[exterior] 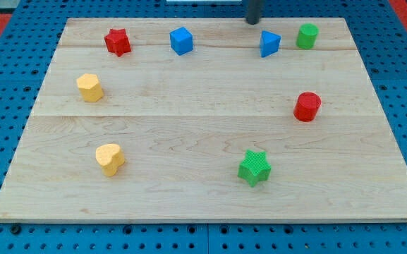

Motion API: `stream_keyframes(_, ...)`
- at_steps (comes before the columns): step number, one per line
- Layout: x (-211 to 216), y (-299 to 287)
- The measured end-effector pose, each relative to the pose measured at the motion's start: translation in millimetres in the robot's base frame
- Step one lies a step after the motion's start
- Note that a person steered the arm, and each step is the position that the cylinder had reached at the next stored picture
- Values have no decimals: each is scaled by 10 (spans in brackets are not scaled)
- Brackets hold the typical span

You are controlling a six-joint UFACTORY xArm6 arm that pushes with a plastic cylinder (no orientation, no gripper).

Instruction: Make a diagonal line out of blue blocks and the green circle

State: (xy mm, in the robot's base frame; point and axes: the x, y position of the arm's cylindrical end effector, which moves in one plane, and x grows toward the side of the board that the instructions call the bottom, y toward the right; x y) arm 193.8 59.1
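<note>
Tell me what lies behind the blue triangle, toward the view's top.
Behind the blue triangle stands my tip, a little to the view's left, apart from it. The green circle sits beside it at the right. The rod's upper part is cut off by the frame.

- Across the worktop's (203, 106) top, leftmost to rightmost: red star (118, 41), blue cube (180, 40), blue triangle (269, 43), green circle (307, 35).
- My tip (252, 22) sits, seemingly, just above-left of the blue triangle, apart.
</note>
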Motion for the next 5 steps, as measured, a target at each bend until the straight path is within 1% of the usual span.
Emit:
stream_keyframes(1, 67, -858)
stream_keyframes(2, 77, -786)
stream_keyframes(3, -9, 237)
stream_keyframes(4, -24, 693)
stream_keyframes(5, -20, 1348)
